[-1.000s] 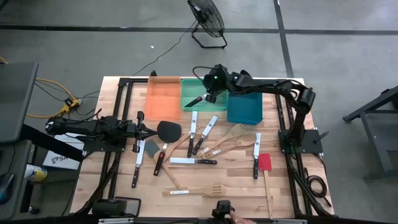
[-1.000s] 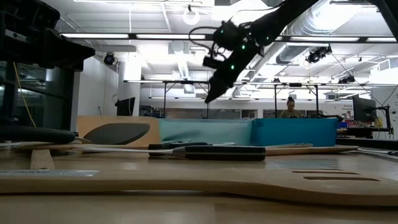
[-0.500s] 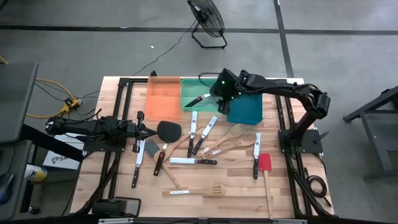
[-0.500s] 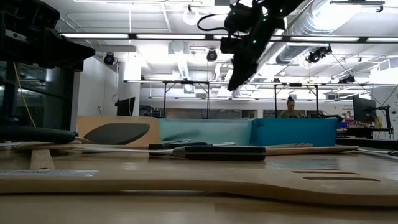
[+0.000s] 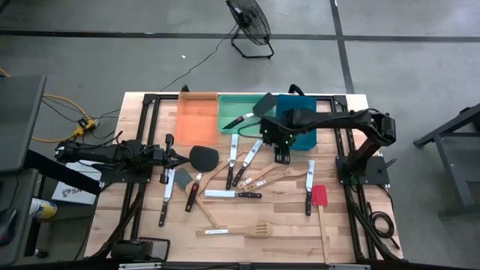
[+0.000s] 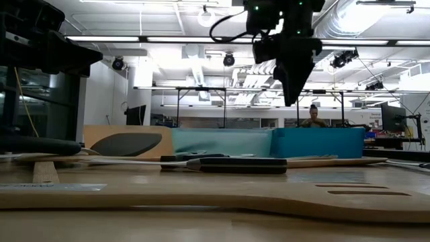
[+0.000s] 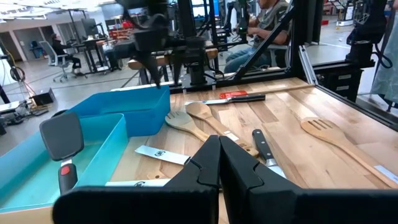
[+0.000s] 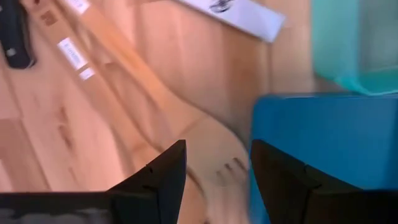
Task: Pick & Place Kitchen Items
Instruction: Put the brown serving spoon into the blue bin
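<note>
Kitchen items lie spread on the wooden table (image 5: 135,210): knives (image 5: 234,150), wooden forks (image 5: 294,155), a red spatula (image 5: 319,196), a black spatula (image 5: 202,157). Another black spatula (image 5: 262,105) lies in the green tray (image 5: 222,112); it also shows in the left wrist view (image 7: 62,138). My right gripper (image 5: 282,155) is open and empty, pointing down high above a wooden fork (image 8: 205,134) at the blue tray's (image 8: 323,137) near edge; the low view (image 6: 293,94) shows it clear of the table. My left gripper (image 5: 178,157) waits shut at the table's left (image 7: 219,155).
The orange tray (image 5: 196,116), the green tray and the blue tray (image 5: 300,133) stand side by side at the far edge. A wooden turner (image 5: 240,229) lies near the front edge. People sit in the room beyond the table (image 7: 267,25).
My right gripper has left the green tray and gone toward the table's right and then toward its near edge, over the wooden forks. It has turned from slanting to pointing straight down. The black spatula it hung over now lies alone in the green tray.
</note>
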